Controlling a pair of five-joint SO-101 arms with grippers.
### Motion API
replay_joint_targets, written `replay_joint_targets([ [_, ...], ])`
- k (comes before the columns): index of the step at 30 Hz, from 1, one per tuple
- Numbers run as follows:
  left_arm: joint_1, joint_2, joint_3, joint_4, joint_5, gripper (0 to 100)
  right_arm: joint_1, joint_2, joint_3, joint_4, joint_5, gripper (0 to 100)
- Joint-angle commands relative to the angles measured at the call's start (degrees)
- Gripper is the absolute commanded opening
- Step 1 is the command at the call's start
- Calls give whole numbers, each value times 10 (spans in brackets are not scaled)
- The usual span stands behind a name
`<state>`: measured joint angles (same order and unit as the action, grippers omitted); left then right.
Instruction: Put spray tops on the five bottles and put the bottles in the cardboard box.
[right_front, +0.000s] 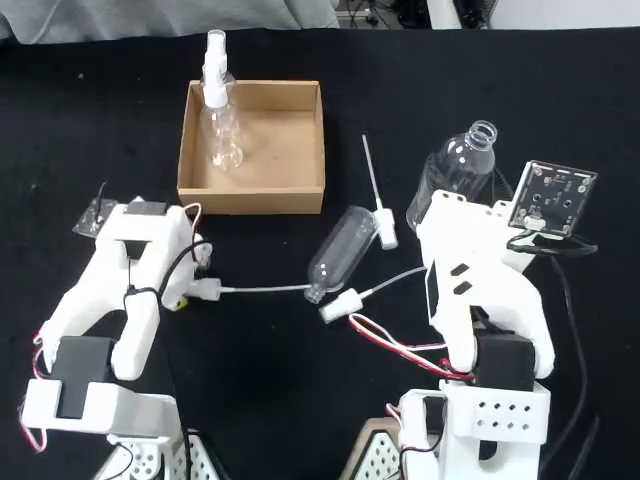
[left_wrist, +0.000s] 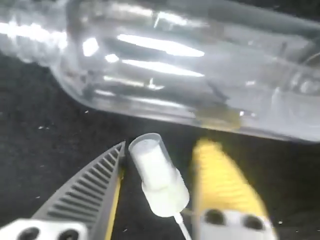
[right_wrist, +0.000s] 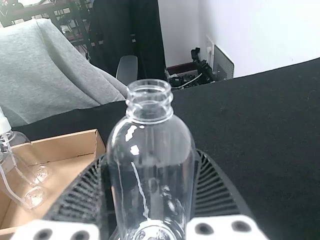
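My left gripper (right_front: 195, 285) is open, its fingers close on either side of a white spray top (left_wrist: 159, 175) whose tube (right_front: 265, 289) runs along the black table; the grey finger (left_wrist: 100, 185) nearly touches the cap. A bare clear bottle (left_wrist: 175, 60) lies just beyond it. My right gripper (right_wrist: 147, 200) is shut on an upright open-necked bottle (right_front: 455, 165), right of the cardboard box (right_front: 250, 195). Two bottles with spray tops (right_front: 220, 120) lean in the box's left side. Another bare bottle (right_front: 345, 250) lies mid-table.
Two loose spray tops lie near the lying bottle, one (right_front: 343, 304) just in front of it and one (right_front: 386, 228) at its far end with its tube pointing away. Grey cloth (right_wrist: 50, 75) and a chair lie beyond the table's far edge.
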<state>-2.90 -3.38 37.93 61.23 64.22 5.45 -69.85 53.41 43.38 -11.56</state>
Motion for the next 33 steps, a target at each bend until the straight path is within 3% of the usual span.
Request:
replay_joint_targets([
  [1,-5,0,13,-12,0,121,12,-9,-2,-18,-2,49],
  [11,-2,1,8,-18,0,121,12,-9,-2,-18,-2,49],
  [19,-2,1,44,-96,-5,116,12,-9,-2,-18,-2,49],
  [26,-5,-4,46,-97,-27,115,12,-10,-2,-18,-2,49],
  [30,-7,-5,46,-94,-33,20,12,-10,-2,-18,-2,49],
  [33,-8,-5,44,-93,-69,28,12,-10,-2,-18,-2,49],
])
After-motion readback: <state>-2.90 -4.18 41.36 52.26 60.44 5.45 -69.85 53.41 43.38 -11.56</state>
